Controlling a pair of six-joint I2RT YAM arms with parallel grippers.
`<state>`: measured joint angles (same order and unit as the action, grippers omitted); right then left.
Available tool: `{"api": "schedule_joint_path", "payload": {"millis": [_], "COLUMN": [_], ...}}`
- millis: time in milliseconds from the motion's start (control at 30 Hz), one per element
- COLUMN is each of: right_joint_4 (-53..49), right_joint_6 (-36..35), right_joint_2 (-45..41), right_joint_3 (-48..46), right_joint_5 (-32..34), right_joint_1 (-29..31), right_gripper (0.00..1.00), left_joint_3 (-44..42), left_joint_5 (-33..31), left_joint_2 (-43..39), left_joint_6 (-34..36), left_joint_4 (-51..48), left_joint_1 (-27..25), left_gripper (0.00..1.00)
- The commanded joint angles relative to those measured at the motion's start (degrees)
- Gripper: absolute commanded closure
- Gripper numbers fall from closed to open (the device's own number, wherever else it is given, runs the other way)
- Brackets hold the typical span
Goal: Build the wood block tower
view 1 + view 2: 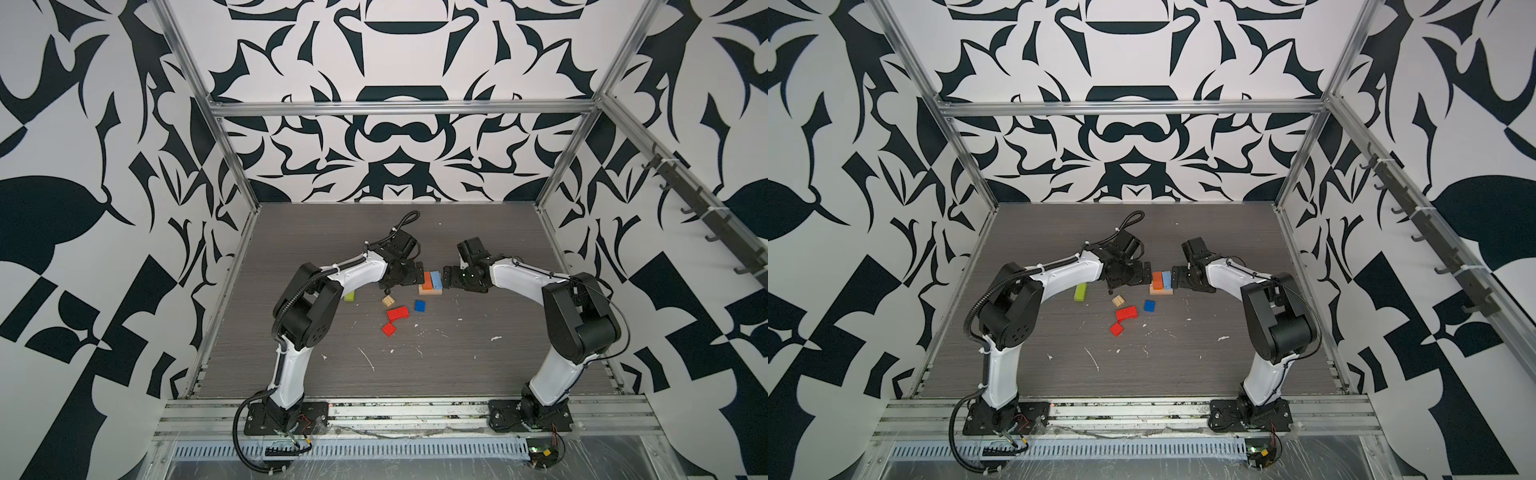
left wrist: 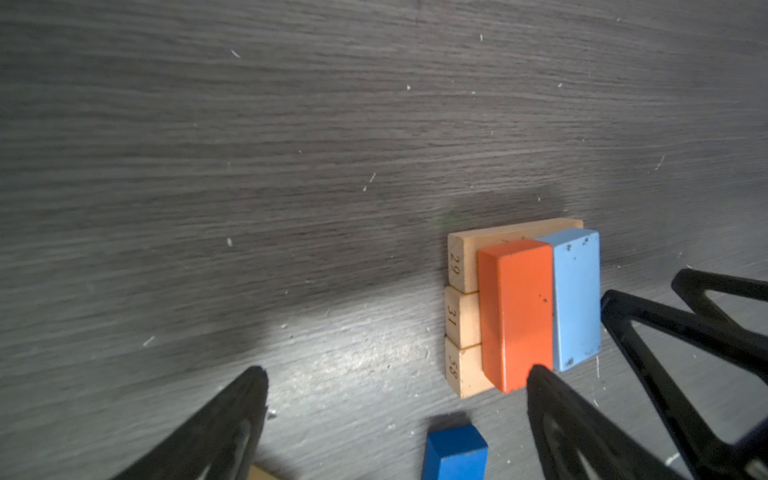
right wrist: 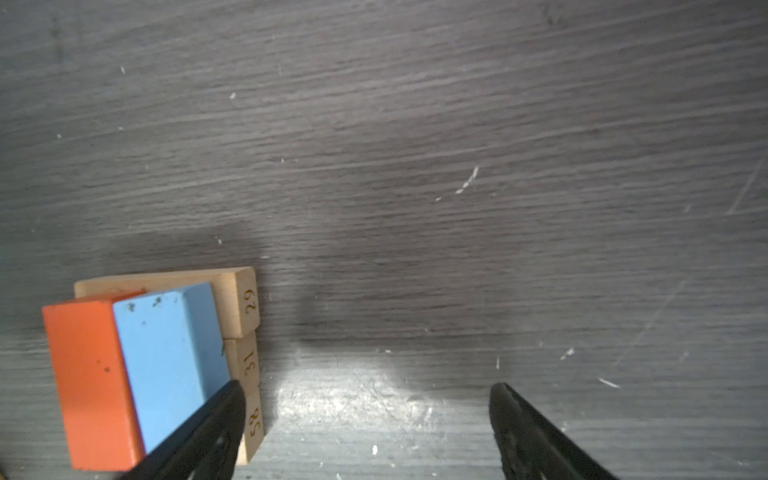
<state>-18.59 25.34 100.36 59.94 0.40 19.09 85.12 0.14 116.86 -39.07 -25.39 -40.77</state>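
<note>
The wood block tower [image 1: 430, 284] stands near the middle of the tabletop [image 1: 457, 374], two layers high. Its base is three tan blocks [image 2: 463, 316] lying side by side, their long axes running toward the left and right edges, with the numbered ends 29, 31 and 58 facing outward. Across them lie an orange block [image 2: 515, 311] and a light blue block [image 2: 575, 299], touching along their long sides, both pointing from the near edge to the far edge.

My left gripper [image 2: 397, 374] hangs just left of the tower, jaws spread wide and holding nothing. One fingertip [image 2: 540, 376] sits at the orange block's near end; I cannot tell whether it touches. My right gripper [image 3: 365, 388] flanks the tower on the opposite side, also wide open and empty, one fingertip [image 3: 232, 392] overlapping the light blue block in the right wrist view.

Loose pieces lie between the tower and the near edge: a dark blue cube [image 1: 420, 305], a tan cube [image 1: 388, 300], a red block [image 1: 397, 313] and a red cube [image 1: 389, 329]. A lime green block [image 1: 1081, 292] rests farther left, beside my left arm and partly hidden by it in a top view.
</note>
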Motion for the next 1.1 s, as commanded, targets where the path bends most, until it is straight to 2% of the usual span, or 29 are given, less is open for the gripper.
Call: {"api": "schedule_joint_path", "payload": {"millis": [0,1067], "right_joint_4": [0.7,0.9], "right_joint_6": [0.1,-0.6], "right_joint_2": [-0.6,-0.5], "right_joint_3": [1.5,1.1], "right_joint_5": [-0.6,-2.3], "right_joint_1": [-0.3,-0.3], "right_gripper": [0.05,0.06], "left_joint_3": [1.6,2.2], "left_joint_5": [-0.6,-0.3], "left_joint_2": [1.7,2.0], "left_joint_6": [0.0,0.0], "left_joint_4": [-2.5,-2.8], "left_joint_1": [0.2,0.1], "left_gripper": [0.01,0.0]}}
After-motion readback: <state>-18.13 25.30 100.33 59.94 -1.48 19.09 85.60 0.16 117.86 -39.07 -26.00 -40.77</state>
